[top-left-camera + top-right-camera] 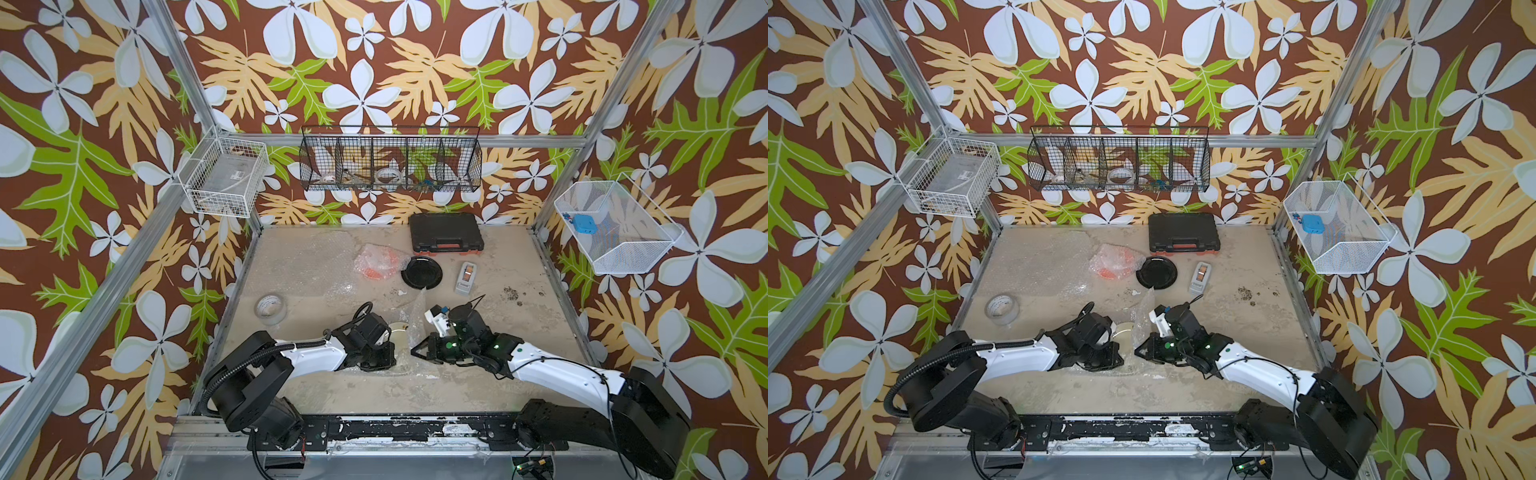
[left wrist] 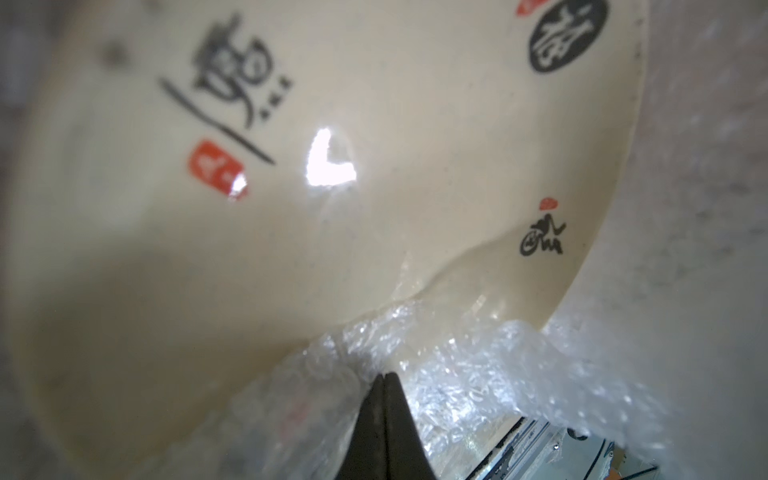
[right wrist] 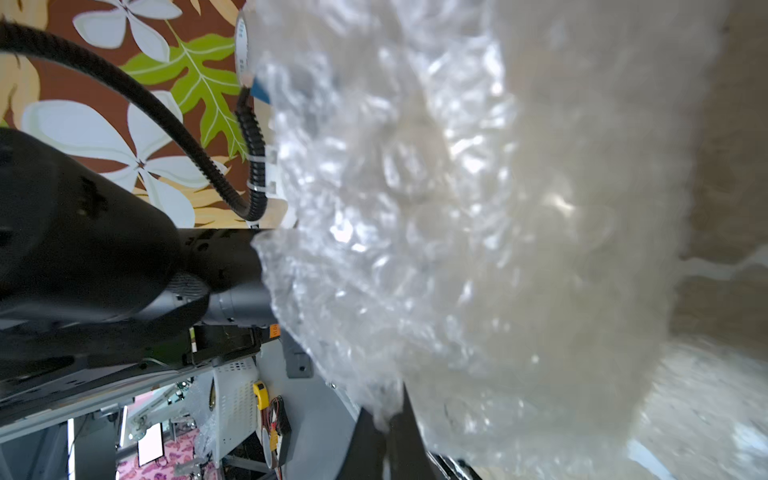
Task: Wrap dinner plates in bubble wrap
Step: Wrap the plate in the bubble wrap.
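Pinching bubble wrap (image 2: 478,374), left fingers (image 2: 368,432) at cream plate (image 2: 374,249) (marks visible wrist-only), right fingers (image 3: 409,444) likewise.

The counter (image 1: 519,332) is a flat, beige, mottled surface with stains, visible in both top views. Items lying on it:

- Rear centre: a closed black plastic tool case with orange latches (image 1: 446,237).
- Rear left: a flat sheet of clear bubble wrap (image 1: 291,262), spread out.
- Centre: a glossy orange round plate bundled in bubble wrap (image 1: 376,264). Just beside it is a bare black round plate (image 1: 420,272).
- Near the black plate, on the side away from the bundle: a grey tape dispenser (image 1: 466,277).
- Left edge: a whitish ring-shaped tape roll (image 1: 271,309), lying flat.
- Front centre: a crumpled sheet of clear bubble wrap (image 1: 413,318) carrying a cream round plate with dark marks (image 1: 400,334).
- Right of centre: scattered dark specks (image 1: 509,294).
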### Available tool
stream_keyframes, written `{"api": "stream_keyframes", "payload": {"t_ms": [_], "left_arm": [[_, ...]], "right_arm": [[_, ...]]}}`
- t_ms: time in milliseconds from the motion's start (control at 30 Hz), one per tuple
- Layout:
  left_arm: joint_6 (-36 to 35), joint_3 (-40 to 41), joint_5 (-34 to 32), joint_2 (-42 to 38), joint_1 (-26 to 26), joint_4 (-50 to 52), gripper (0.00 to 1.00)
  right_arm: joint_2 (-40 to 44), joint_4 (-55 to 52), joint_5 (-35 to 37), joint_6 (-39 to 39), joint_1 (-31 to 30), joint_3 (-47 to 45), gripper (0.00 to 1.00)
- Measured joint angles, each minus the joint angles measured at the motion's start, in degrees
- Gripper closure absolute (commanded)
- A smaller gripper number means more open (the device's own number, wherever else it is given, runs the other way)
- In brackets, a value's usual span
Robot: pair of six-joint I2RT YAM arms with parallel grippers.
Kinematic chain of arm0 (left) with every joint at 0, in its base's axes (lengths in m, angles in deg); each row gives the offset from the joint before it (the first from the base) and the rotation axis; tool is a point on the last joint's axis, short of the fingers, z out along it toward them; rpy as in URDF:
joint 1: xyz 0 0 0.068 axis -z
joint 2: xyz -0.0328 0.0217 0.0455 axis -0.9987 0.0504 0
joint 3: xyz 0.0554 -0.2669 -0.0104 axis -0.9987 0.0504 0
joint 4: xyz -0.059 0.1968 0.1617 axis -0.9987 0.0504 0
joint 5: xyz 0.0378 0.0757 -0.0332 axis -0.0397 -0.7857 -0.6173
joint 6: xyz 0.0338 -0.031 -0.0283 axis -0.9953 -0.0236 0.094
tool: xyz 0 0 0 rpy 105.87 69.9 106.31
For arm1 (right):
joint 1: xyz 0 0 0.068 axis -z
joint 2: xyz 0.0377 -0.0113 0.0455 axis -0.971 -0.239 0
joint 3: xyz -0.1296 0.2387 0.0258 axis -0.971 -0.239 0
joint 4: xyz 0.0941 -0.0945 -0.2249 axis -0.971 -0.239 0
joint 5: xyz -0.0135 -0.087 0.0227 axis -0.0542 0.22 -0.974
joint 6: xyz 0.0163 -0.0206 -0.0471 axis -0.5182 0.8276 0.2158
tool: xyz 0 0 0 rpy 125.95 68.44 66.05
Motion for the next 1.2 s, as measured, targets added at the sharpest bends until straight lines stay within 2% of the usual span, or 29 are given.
{"api": "stream_keyframes", "payload": {"t_ms": [167,367,567,833,1000,1200], "left_arm": [[0.0,1.2,0.2,-1.4,-1.0,0.1,1.00],[0.3,2.3,0.5,-2.2,-1.5,-0.6,1.00],[0.9,3.0,0.6,-3.0,-1.5,-1.1,1.00],[1.0,-7.2,-1.0,-8.9,-1.5,5.8,1.00],[1.4,-9.5,-1.4,-4.9,-1.2,6.1,1.00],[1.7,-6.7,-2.7,0.8,-0.4,6.1,1.00]], "right_arm": [[-8.1,7.2,0.1,-1.8,-3.6,-0.9,1.00],[-16.8,13.1,-0.7,-3.0,-4.2,-0.8,1.00],[-22.3,12.5,-0.5,-1.4,-4.2,2.2,1.00],[-23.8,13.7,-0.6,-0.9,-4.2,2.1,1.00],[-23.5,14.1,-0.4,-0.9,-4.2,1.8,1.00],[-21.8,12.3,0.4,-0.9,-4.3,1.7,0.99]]}}
